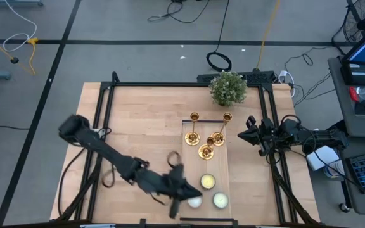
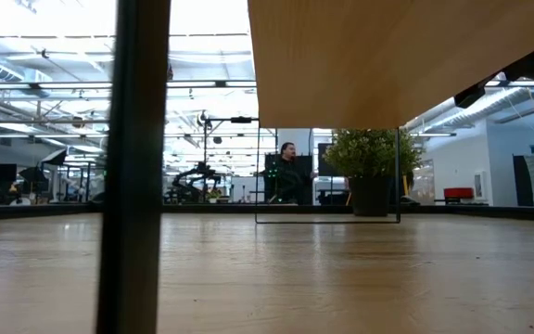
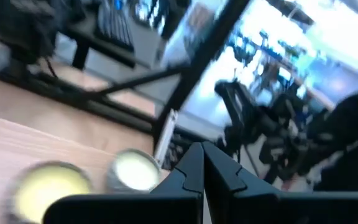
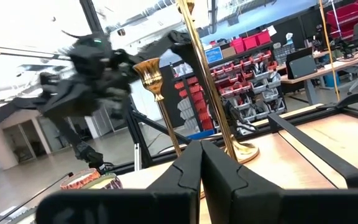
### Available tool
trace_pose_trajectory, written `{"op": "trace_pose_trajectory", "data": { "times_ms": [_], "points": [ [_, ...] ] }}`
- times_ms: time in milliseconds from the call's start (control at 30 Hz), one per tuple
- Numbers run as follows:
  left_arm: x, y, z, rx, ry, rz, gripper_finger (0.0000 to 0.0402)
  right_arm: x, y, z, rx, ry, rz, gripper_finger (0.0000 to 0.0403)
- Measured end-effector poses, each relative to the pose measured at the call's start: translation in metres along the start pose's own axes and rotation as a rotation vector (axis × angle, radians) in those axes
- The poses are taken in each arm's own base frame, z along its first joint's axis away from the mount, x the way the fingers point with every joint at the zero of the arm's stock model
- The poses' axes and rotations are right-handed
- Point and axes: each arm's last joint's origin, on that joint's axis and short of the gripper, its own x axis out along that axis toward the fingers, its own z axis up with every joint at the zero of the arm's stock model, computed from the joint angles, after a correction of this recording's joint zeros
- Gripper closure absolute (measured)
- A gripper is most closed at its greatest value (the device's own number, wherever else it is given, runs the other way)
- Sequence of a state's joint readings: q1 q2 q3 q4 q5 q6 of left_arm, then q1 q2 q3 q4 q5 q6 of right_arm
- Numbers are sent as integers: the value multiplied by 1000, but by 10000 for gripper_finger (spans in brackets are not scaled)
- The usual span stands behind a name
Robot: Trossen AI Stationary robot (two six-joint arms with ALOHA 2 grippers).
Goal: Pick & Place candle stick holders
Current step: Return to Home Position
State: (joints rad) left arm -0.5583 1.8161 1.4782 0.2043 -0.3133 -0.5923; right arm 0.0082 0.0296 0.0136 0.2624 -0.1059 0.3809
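**Both grippers empty; candle stick holders standing on the shelf**

High view: three slim shiny gold candle stick holders (image 1: 206, 151) stand upright in a close cluster at the far half of the narrow pale wooden shelf (image 1: 189, 166), which runs front to back on the right part of the light wooden table (image 1: 138, 120). Three round pale yellow-white candles (image 1: 208, 182) sit on the shelf's near half, apart from the holders. A small green potted plant (image 1: 227, 87) stands beyond the shelf's far end.

The left gripper (image 1: 182, 190) hovers at the shelf's near left edge, just beside the candles. Its fingers (image 3: 191, 169) are pressed together and grasp nothing.

The right gripper (image 1: 241, 134) waits just right of the shelf, level with the holders and pointing toward them. Its fingers (image 4: 188, 163) likewise meet, clenched on nothing.
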Motion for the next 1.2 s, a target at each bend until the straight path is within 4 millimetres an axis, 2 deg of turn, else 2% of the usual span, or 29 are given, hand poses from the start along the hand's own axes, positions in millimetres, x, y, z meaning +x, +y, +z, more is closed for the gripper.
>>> {"op": "trace_pose_trajectory", "data": {
  "times_ms": [233, 667, 867, 1033, 1200],
  "points": [
    [-54, 44, -1, 36, -159, 39, 402, 0, 0, 0, 0, -1, 0, 399],
    [-137, 133, 15, 75, -152, 67, 401, 0, 0, 0, 0, -1, 0, 399],
    [-165, 158, 22, 179, -128, 101, 400, 0, 0, 0, 0, -1, 0, 399],
    [-184, 170, 22, 355, -5, 195, 400, 0, 0, 0, 0, -1, 1, 399],
    [-197, 181, 18, 437, 121, 277, 399, 0, 0, 0, 0, -1, 0, 399]
  ]
}}
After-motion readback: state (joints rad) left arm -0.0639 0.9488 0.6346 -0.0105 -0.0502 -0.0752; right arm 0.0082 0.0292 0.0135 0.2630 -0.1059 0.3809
